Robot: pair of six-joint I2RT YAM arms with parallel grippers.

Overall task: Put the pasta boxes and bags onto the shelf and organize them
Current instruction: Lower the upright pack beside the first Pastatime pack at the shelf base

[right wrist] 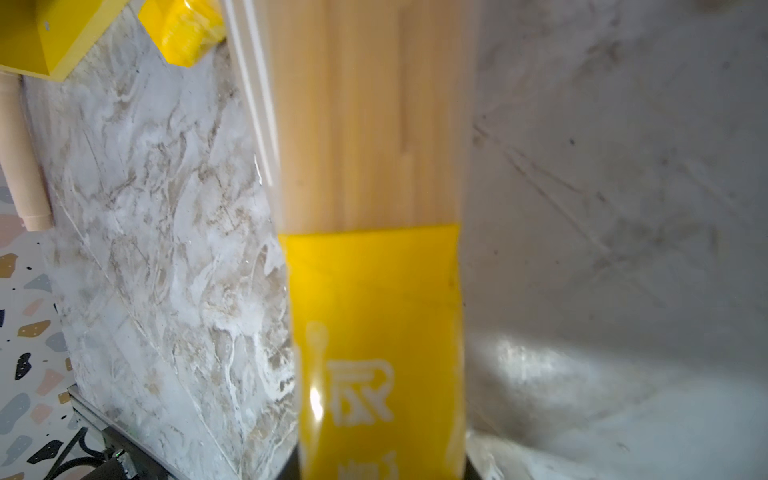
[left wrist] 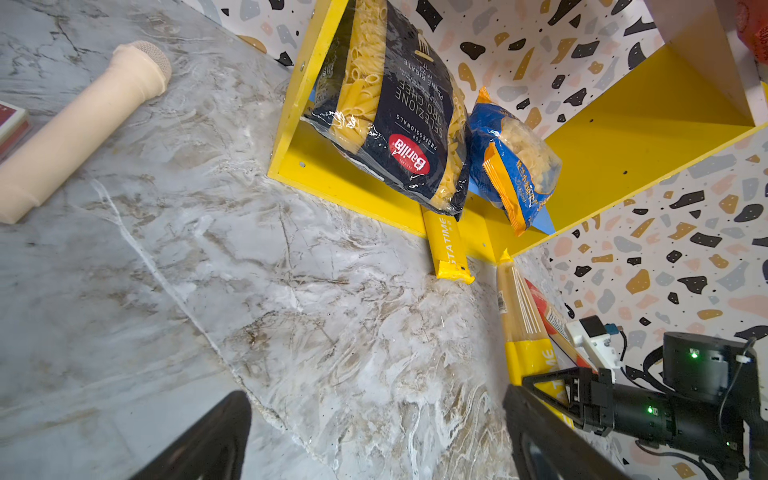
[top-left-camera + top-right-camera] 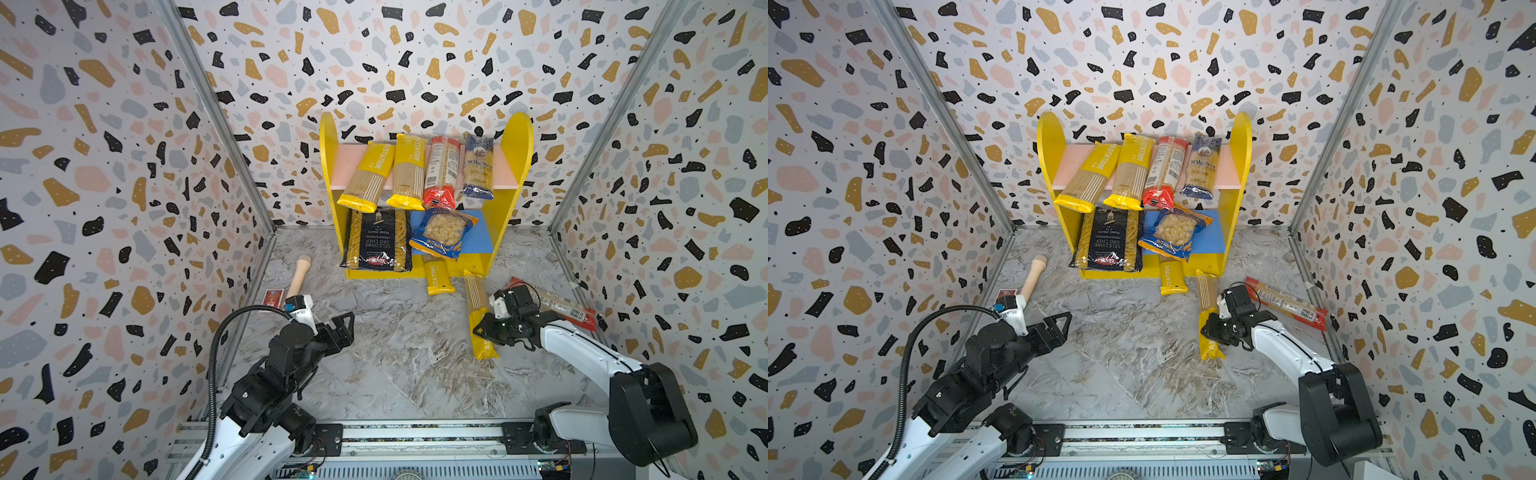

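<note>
While your right hand [image 3: 484, 330] was clamped on a yellow "PASTATIME" spaghetti pack [image 3: 476, 296] just in front of the shelf [image 3: 515, 149], your left hand [image 3: 338, 328] hung wide open, empty, over the surface [image 3: 395, 353]. On the pink board [image 3: 353, 166] lay the "ankara" pack [image 3: 478, 166]; the Barilla "SELEZIONE ORO CHEF" bag [image 3: 376, 239] sat below.

1. The right pincer [image 3: 483, 330] is clamped across the yellow end of the long PASTATIME pack [image 3: 476, 300], which lies on the marble floor [image 3: 395, 353].
2. Just behind this pincer lies the red-ended pack [image 3: 559, 306].
3. Beyond it stands the shelf [image 3: 515, 158], with the second PASTATIME pack [image 3: 437, 277] between the two.
4. The left pincer [image 3: 340, 330], jaws apart, hovers well off to the right pincer's left.
</note>
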